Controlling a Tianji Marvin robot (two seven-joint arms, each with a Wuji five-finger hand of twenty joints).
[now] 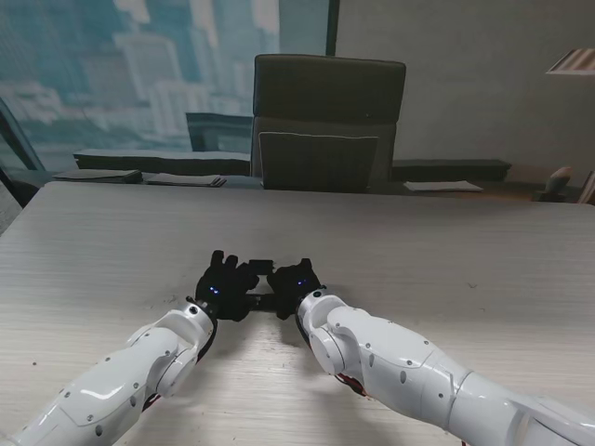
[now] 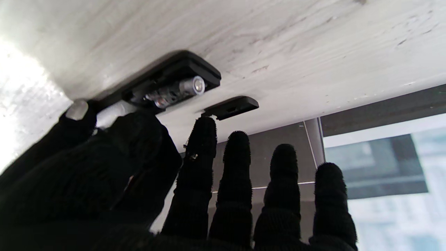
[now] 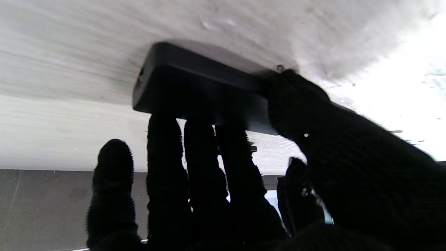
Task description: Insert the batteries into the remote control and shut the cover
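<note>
Plainly, the black remote (image 2: 174, 82) lies uncovered, silver batteries (image 2: 176, 91) showing, the right hand gripping it.

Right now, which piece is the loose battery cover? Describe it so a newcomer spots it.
On the pale wood table, find the two black-gloved hands meeting near the middle. Just past the left hand lies the black remote control, its bay open with a silver battery showing. The battery cover is the smaller, flat black slab beside it, at the index fingertip.
</note>
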